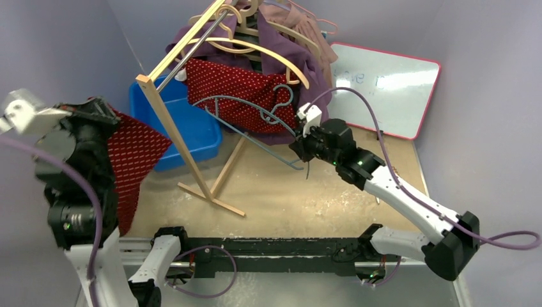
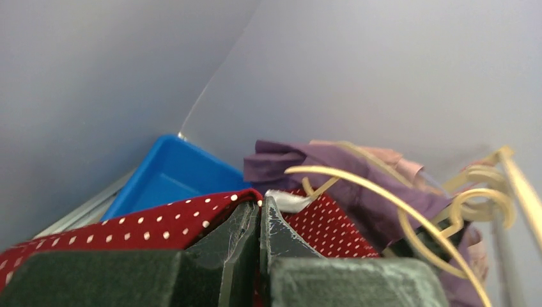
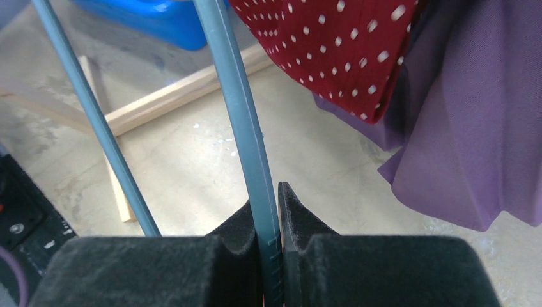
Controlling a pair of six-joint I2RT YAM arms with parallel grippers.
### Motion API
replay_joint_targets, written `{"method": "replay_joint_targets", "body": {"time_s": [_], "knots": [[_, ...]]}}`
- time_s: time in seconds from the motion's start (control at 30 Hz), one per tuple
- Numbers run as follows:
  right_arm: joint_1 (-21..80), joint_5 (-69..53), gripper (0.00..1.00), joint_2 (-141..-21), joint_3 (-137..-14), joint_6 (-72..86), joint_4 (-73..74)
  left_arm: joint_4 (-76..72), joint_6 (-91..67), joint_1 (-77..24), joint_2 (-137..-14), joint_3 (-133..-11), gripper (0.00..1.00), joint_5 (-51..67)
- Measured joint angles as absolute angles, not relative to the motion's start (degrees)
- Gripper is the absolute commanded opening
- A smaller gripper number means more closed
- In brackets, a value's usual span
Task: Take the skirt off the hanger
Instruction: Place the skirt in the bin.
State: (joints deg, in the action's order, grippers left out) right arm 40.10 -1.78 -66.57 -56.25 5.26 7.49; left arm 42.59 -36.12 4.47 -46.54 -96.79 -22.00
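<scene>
Tabletop (image 1: 307,192) tan, dusty; lilac walls (image 1: 64,45); red skirt (image 1: 236,86).

The left arm (image 1: 80,192) is mostly bulky black housings above a white lower link, with a white bracket (image 1: 22,114) at its far end and a small green light low down. The right arm (image 1: 409,204) has slim white links between black joints. Thin purple cables (image 1: 508,245) trail off both. A black base rail (image 1: 275,249) spans the near edge, and the fingers (image 3: 297,214) are padded in dark, fuzzy foam.
</scene>
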Motion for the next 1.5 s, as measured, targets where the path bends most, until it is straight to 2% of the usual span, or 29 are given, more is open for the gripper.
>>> {"method": "replay_joint_targets", "body": {"time_s": [0.2,0.47,1.1,1.5], "knots": [[40.1,-8.2,0.00,-57.7,-55.8,4.5,7.2,40.5,-35.2,4.5,-53.5,-88.9,0.00,-18.8],[40.1,-13.2,0.00,-50.9,-53.0,4.4,7.6,37.4,-34.5,4.5,-65.5,-87.4,0.00,-16.7],[40.1,-11.4,0.00,-48.7,-53.0,4.5,10.9,31.3,-32.0,4.5,-77.7,-112.7,0.00,-26.3],[40.1,-10.0,0.00,-49.5,-53.0,4.6,10.9,25.9,-34.7,4.5,-83.8,-115.0,0.00,-22.5]]}}
